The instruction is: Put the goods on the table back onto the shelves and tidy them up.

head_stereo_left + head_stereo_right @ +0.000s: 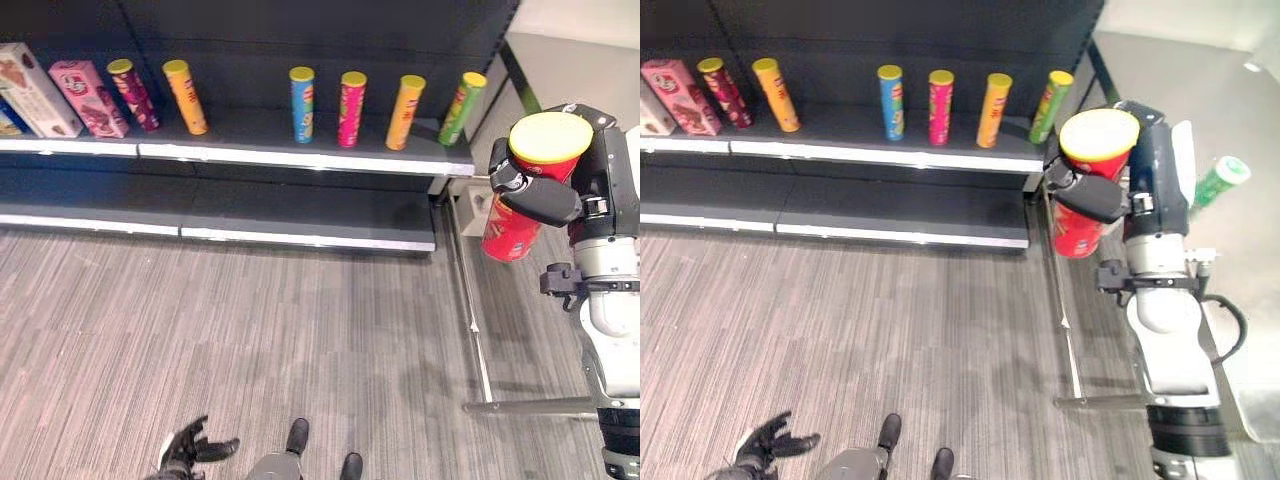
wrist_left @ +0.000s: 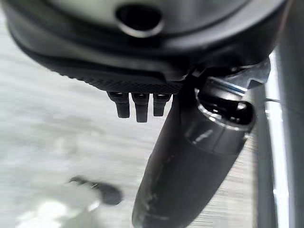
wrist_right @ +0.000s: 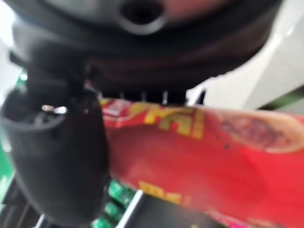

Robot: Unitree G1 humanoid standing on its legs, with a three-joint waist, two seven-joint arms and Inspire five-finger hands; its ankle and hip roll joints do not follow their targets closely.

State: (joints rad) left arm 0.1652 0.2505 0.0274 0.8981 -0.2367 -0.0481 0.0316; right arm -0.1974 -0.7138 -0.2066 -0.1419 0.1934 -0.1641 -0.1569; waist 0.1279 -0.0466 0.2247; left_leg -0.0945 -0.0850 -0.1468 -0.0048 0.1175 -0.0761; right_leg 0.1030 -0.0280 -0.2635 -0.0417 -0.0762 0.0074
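Transport step in hand: right hand [image 1: 540, 195] is clenched round the red can [image 1: 520, 225], fingers and thumb wrapped below its yellow lid, can held raised, right of the shelf [image 1: 300, 150]. Next move, by judgement: carry it left to the row's gap between the orange and blue cans, set upright. Left hand [image 1: 190, 447] hangs low, fingers relaxed, empty.

Right hand [image 1: 540, 198] raised, fingers curled
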